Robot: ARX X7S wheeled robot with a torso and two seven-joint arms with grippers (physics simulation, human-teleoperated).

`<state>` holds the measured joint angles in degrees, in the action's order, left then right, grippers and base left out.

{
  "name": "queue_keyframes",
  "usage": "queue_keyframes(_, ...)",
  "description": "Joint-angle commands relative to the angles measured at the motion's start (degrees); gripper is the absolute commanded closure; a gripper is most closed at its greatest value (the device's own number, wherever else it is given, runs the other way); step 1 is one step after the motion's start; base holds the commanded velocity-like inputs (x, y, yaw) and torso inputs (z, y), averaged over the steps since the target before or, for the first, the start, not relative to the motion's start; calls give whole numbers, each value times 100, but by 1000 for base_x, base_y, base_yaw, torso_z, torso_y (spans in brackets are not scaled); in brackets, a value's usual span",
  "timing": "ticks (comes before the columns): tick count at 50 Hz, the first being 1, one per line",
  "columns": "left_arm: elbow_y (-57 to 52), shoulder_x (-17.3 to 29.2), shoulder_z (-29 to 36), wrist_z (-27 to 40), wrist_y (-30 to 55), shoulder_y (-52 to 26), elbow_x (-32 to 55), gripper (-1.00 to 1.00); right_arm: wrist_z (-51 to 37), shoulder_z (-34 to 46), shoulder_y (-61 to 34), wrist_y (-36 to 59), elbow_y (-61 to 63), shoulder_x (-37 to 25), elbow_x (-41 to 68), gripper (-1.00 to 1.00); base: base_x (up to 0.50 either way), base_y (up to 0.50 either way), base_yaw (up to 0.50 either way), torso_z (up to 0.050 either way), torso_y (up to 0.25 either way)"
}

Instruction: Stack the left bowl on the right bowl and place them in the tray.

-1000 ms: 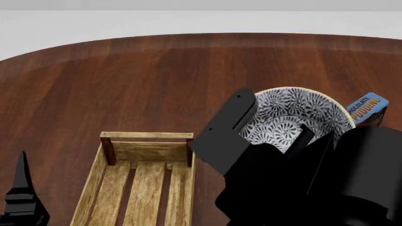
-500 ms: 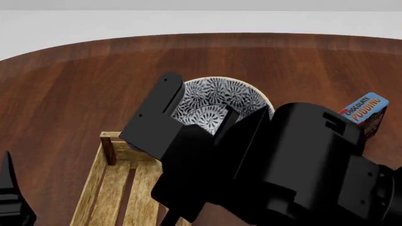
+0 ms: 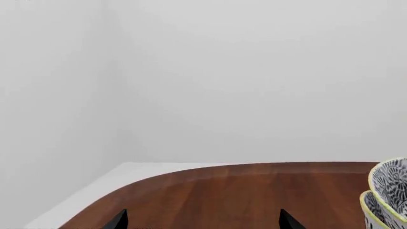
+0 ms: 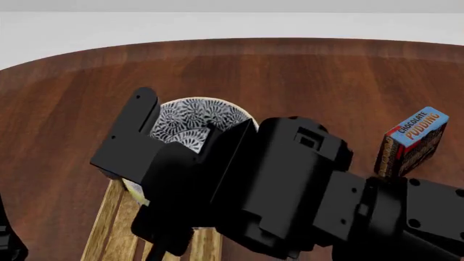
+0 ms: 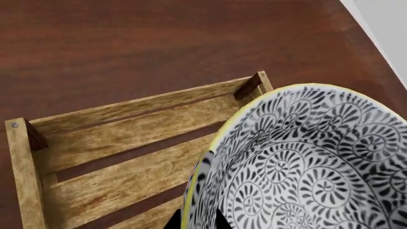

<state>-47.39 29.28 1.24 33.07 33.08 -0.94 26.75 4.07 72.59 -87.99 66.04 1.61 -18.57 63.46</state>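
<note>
Left wrist view: only two black fingertips (image 3: 121, 220) of the left gripper (image 3: 202, 222) show, apart, nothing between them. The stacked bowls (image 3: 386, 193) — white w/ black floral pattern and yellow rims, two rims nested — peek in at the edge, over the dark red-brown wooden round table (image 3: 254, 195).

Head view: the right gripper (image 4: 190, 157) is clamped on the near rim of the stacked bowls (image 4: 192, 122); one finger inside, one outside. The bowls hang over the far end of the rectangular light-wood slatted tray (image 4: 101, 220), which runs from 12 to 6 o'clock toward the robot. So the tray lies below the bowls and toward 6 o'clock; the right arm is the nearer one, by far. A blue-brown chocolate pudding box (image 4: 412, 142) stands at 3 o'clock, well apart.

Right wrist view: the bowls (image 5: 305, 162) overlap the tray's (image 5: 114, 143) slats near a dark corner post.

Vs. 0.5 s ago: bowls and gripper went further toward 9 o'clock, now above the tray's end instead of beside it; the left gripper is nearly out of the head view.
</note>
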Motion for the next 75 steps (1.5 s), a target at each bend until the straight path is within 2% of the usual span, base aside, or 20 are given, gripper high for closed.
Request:
queue_keyframes(1, -68, 58, -124, 38, -29, 138, 34, -100, 508, 202, -55, -456, -400, 312, -597, 100, 0, 0, 0, 0, 0)
queue_keyframes(25, -286, 191, -366, 213, 105, 287, 122, -100, 1446, 609, 168, -1429, -1357, 897, -1174, 100, 0, 0, 0, 0, 1)
queue_keyframes(75, -274, 257, -371, 259, 22, 347, 166, -100, 2004, 1196, 797, -2050, -2530, 1575, -1613, 100, 0, 0, 0, 0, 1)
